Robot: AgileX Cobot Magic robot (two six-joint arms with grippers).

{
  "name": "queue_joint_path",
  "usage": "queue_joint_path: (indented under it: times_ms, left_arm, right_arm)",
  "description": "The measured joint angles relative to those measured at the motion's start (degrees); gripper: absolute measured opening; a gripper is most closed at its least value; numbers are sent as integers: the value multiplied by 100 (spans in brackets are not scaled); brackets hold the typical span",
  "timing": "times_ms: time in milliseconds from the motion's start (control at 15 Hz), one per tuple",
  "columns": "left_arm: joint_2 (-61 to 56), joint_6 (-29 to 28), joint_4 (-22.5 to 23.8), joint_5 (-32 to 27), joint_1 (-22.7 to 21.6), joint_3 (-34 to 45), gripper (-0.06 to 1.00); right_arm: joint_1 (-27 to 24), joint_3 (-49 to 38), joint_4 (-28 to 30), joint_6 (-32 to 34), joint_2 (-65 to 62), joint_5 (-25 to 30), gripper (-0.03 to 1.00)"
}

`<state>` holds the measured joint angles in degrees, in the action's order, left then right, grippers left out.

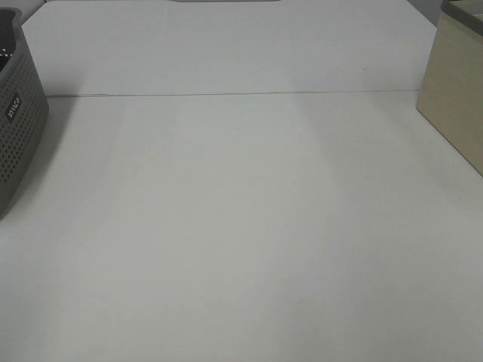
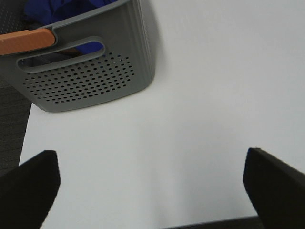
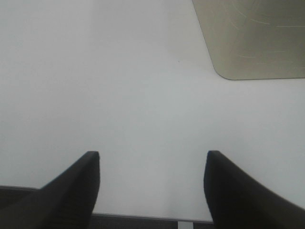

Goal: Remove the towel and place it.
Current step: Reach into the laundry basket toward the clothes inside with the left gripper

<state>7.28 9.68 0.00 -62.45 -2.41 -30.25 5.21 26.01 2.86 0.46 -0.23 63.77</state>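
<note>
The towel (image 2: 57, 10) is deep blue cloth bunched inside the grey perforated basket (image 2: 90, 81), seen in the left wrist view; more blue shows through the basket's handle slot. My left gripper (image 2: 151, 183) stands open over bare white table, well short of the basket, with nothing between its fingers. My right gripper (image 3: 151, 188) is open too, empty, above the table's front edge. In the exterior high view only the basket's side (image 1: 19, 128) shows at the left edge; the towel and both grippers are out of that view.
A beige box (image 1: 456, 90) stands at the right edge of the table, its flat side (image 3: 252, 38) ahead of the right gripper. An orange bar (image 2: 26, 40) lies across the basket's rim. A seam (image 1: 226, 94) crosses the white table.
</note>
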Motion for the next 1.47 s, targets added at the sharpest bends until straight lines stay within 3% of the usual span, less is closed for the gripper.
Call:
queue_joint_path:
  times_ms: [200,467,600,667,800,1000,1200,1467]
  left_arm:
    - [808,808,-126,-424,0,-625,99]
    - [2974,3335,-1770,-699,0,-2613,99]
    - [4051,3896,-1925,-705,0,-3375,99]
    - [4320,3999,-1816,-705,0,-3592,99]
    - [5243,4314,-1100,-716,0,-4429,99]
    - [6572,5346,0,-710,0,-5563,97]
    - [7443,5506,1003,-705,-178,-5953,97]
    - [8308,5896,1054,-630,-945,-6085,97]
  right_arm:
    - [0,0,0,0,0,0,63]
    - [0,0,0,0,0,0,63]
    - [0,0,0,0,0,0,63]
    - [0,0,0,0,0,0,63]
    - [0,0,0,0,0,0,63]
    - [0,0,0,0,0,0,63]
    - [0,0,0,0,0,0,63]
    - [0,0,0,0,0,0,63]
